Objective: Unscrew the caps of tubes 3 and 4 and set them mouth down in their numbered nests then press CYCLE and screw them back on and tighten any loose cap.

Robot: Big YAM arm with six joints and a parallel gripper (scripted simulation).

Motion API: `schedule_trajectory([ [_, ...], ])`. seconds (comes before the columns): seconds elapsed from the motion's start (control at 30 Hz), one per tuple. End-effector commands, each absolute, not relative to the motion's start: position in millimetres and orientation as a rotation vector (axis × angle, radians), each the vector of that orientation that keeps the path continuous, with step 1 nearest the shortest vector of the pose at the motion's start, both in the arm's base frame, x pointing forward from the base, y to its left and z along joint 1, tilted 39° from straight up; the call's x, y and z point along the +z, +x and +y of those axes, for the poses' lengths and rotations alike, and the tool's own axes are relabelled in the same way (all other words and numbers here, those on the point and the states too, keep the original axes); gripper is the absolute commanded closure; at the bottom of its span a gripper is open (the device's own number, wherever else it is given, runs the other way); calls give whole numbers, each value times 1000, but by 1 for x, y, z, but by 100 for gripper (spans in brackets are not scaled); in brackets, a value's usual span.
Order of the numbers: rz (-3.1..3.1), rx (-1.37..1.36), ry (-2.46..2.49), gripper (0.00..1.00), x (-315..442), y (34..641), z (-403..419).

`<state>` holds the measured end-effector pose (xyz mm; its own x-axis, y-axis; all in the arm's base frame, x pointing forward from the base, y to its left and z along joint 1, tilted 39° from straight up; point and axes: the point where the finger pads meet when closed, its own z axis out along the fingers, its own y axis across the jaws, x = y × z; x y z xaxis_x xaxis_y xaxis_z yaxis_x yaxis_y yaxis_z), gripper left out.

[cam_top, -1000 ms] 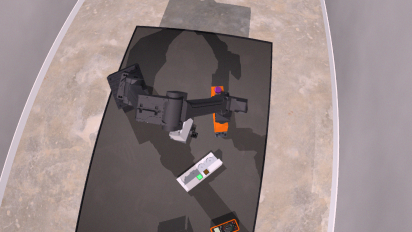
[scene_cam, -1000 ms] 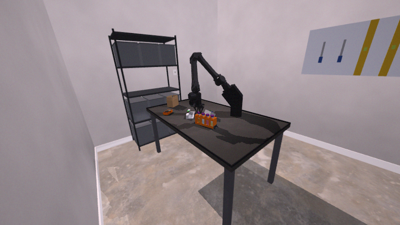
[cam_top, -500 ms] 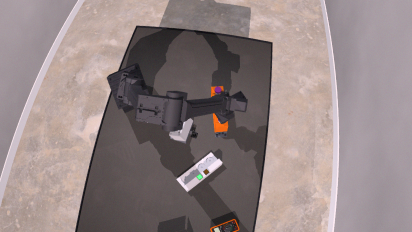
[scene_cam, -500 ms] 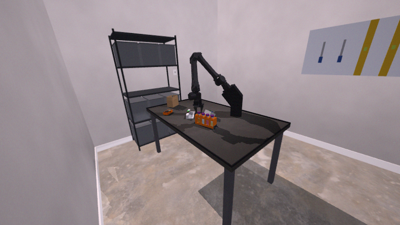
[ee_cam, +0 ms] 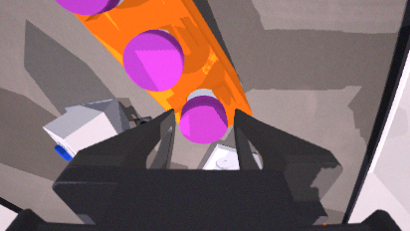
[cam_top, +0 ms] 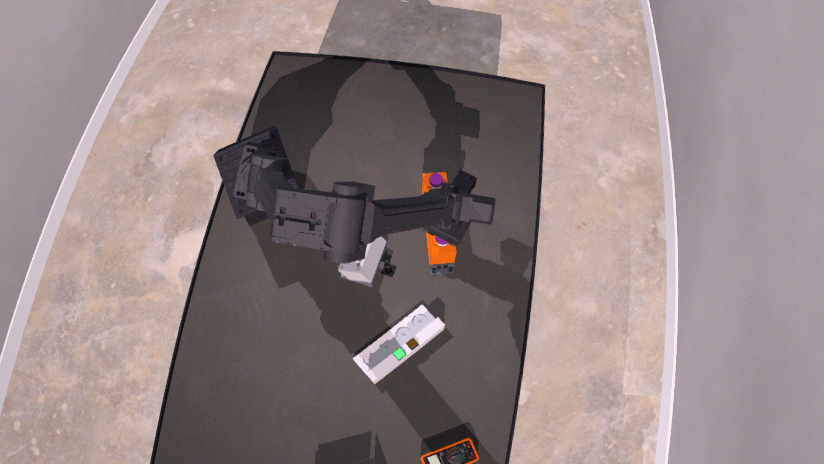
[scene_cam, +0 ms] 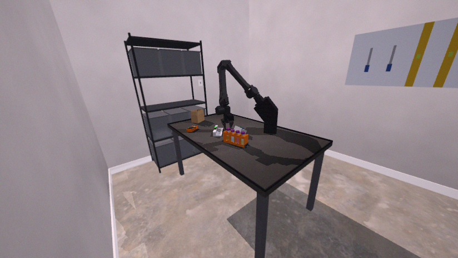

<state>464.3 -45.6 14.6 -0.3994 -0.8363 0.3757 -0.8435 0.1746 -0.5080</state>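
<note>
From the top, you see the black arm (cam_top: pixel 348 221) (scene_cam: pixel 237 75) reaching over the orange block-shaped decapping station (cam_top: pixel 442 255) (scene_cam: pixel 230 141) (ee_cam: pixel 149 16). Purple round caps show at both sides of the arm. The white cap tray (cam_top: pixel 374 370) (scene_cam: pixel 217 133) (ee_cam: pixel 214 160) has its green lamp (cam_top: pixel 399 353) lit; the amber lamp (cam_top: pixel 412 343) looks dark.

In the exterior view, you have four purple caps on the station's tubes, and the black gripper (scene_cam: pixel 227 127) (ee_cam: pixel 204 115) points down at the row.

In the wrist view, its fingers stand apart on either side of tube 4's purple cap (ee_cam: pixel 203 120), with gaps showing. The light-grey key housing (ee_cam: pixel 82 130) (cam_top: pixel 363 268) sits off to one side, its blue key (ee_cam: pixel 63 152) visible.

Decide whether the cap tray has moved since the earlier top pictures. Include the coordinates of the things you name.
No: the cap tray (cam_top: pixel 387 366) (scene_cam: pixel 215 133) (ee_cam: pixel 213 160) keeps its place and angle against the table (cam_top: pixel 490 368) (scene_cam: pixel 272 173) (ee_cam: pixel 308 65).
</note>
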Motion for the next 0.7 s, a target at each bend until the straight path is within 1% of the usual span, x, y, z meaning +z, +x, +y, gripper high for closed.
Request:
schedule_trajectory([
  [0.0, -2180, 1039, 1913, 51, 18, 464, -45],
  [0.27, -1817, 986, 2151, 51, 19, 464, -44],
  [0.57, -1819, 986, 2149, 51, 19, 464, -45],
  [0.6, -1824, 979, 2143, 100, 18, 467, -44],
  [0.67, -1824, 979, 2143, 100, 18, 467, -44],
])
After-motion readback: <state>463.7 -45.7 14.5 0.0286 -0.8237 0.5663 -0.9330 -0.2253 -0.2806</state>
